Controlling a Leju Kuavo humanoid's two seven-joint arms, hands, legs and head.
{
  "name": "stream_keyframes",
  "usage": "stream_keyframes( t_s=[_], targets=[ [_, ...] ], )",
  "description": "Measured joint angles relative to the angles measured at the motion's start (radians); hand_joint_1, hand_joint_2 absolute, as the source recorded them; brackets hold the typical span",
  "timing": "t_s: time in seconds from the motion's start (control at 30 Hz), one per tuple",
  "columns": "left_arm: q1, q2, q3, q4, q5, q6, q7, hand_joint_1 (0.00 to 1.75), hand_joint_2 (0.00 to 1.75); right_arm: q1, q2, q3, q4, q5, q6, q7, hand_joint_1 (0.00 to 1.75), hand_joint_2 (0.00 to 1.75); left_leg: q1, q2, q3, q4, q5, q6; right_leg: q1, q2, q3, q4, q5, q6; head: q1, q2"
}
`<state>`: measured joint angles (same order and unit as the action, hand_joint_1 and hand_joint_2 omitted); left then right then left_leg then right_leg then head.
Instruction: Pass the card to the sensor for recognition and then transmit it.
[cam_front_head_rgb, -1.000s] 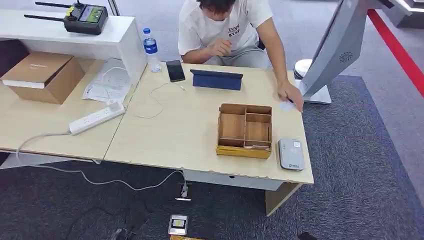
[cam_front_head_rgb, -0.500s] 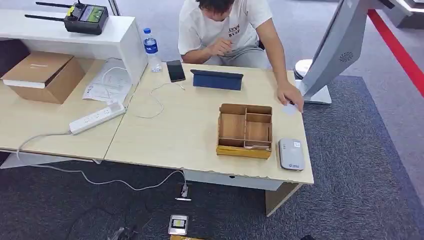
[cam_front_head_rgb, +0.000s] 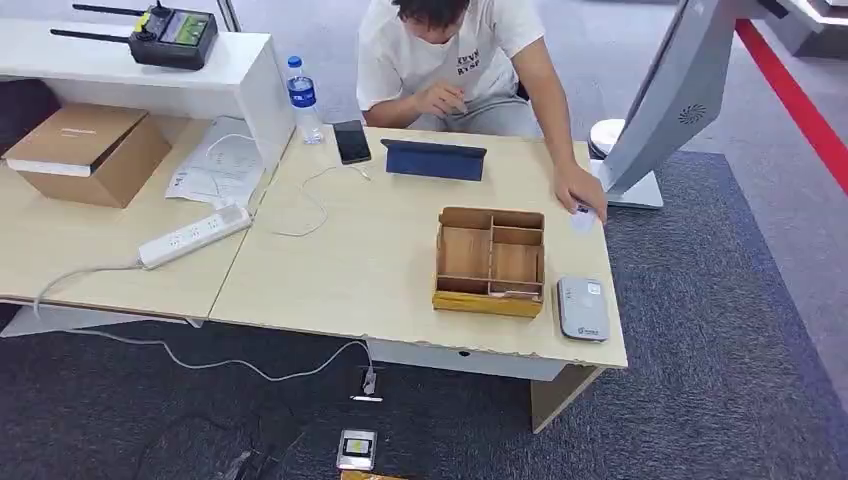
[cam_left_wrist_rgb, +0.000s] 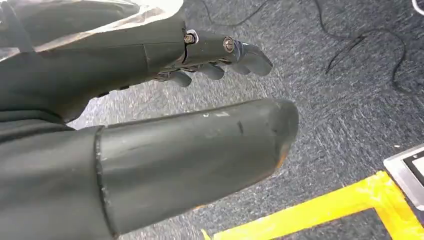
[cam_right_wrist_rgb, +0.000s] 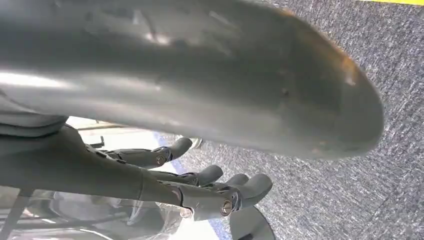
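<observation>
A white card (cam_front_head_rgb: 583, 219) lies at the table's right edge under a person's hand (cam_front_head_rgb: 580, 190). The grey card sensor (cam_front_head_rgb: 582, 308) sits at the table's front right corner, beside a wooden divided box (cam_front_head_rgb: 490, 261). My left hand (cam_left_wrist_rgb: 200, 100) hangs over grey carpet, fingers apart, holding nothing. My right hand (cam_right_wrist_rgb: 200, 150) also hangs over carpet with its fingers spread and nothing in them.
A person (cam_front_head_rgb: 450, 55) sits at the far side of the table (cam_front_head_rgb: 340, 270). A tablet (cam_front_head_rgb: 433, 160), phone (cam_front_head_rgb: 351, 141), water bottle (cam_front_head_rgb: 302, 98), power strip (cam_front_head_rgb: 193, 236) and cardboard box (cam_front_head_rgb: 85, 152) lie on the tables. A white stand (cam_front_head_rgb: 670, 100) rises at the right.
The person's hand has slid the white card slightly nearer along the table's right edge. My right hand has moved slightly, out of the head view; my left has barely moved.
</observation>
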<state>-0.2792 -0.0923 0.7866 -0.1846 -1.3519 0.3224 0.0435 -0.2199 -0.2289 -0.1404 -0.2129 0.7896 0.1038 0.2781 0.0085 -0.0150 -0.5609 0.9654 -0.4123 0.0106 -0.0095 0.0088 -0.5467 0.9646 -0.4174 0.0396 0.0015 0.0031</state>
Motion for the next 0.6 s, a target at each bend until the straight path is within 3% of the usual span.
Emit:
stream_keyframes(
  t_s=[0.6],
  targets=[
    [0.022,0.008,0.006,0.0,0.063,-0.008,-0.009,0.0,0.0,0.0,-0.003,-0.001,0.001,-0.014,-0.008,-0.004,0.0,0.0,0.0,0.0,0.0,0.0,0.0,0.0,0.0,0.0,0.0,0.0,0.0,0.0,0.0,0.0]
  ],
)
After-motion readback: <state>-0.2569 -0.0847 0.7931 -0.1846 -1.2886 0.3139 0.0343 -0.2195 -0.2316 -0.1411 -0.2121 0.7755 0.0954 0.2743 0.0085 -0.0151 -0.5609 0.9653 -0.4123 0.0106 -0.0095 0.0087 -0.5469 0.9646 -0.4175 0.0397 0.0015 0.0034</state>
